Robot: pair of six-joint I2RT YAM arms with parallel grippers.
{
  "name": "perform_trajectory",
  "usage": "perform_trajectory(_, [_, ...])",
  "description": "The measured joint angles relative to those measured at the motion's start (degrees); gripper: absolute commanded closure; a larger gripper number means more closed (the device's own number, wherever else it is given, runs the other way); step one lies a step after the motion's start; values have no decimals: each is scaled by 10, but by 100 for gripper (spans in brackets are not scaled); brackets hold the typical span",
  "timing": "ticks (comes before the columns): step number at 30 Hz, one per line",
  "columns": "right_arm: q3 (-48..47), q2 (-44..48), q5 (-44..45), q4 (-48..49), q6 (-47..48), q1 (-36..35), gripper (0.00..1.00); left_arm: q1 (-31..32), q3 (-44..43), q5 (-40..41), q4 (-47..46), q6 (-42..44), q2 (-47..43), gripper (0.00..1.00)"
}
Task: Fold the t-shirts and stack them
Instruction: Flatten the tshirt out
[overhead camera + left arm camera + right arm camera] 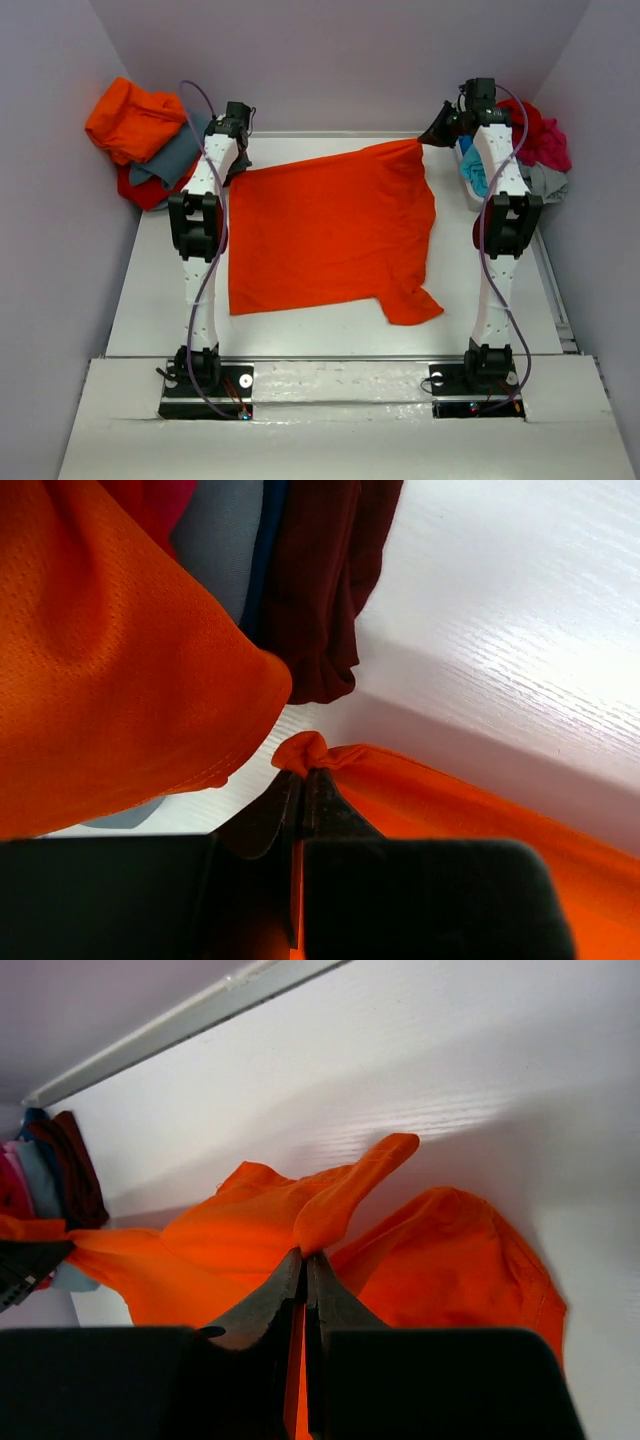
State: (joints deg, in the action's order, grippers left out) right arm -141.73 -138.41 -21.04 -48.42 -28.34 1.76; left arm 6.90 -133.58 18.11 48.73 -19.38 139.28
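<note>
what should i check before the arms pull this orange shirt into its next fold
1. Left gripper pinched on a far corner of the orange shirt: ok.
2. Right gripper pinched on the other far corner: ok.
3. Shirt body lying flat on the table: not ok, the cloth is rumpled around the near-right sleeve.
4. Held corner clear of the shirt pile at far left: cannot tell; in the left wrist view the pile's cloth hangs very close to it.
5. Near hem clear of the arm bases: ok.
</note>
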Motion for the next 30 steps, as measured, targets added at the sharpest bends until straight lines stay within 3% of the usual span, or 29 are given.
perform_trajectory(12, [19, -1, -13, -5, 1, 6, 93, -2, 3, -8, -1, -1, 0, 94])
perform_trajectory(19, [57, -1, -13, -21, 3, 6, 93, -2, 50, -7, -1, -4, -19, 94])
perform_trajectory(30, [85, 0, -15, -21, 6, 9, 93, 9, 142, 3, -8, -5, -165, 94])
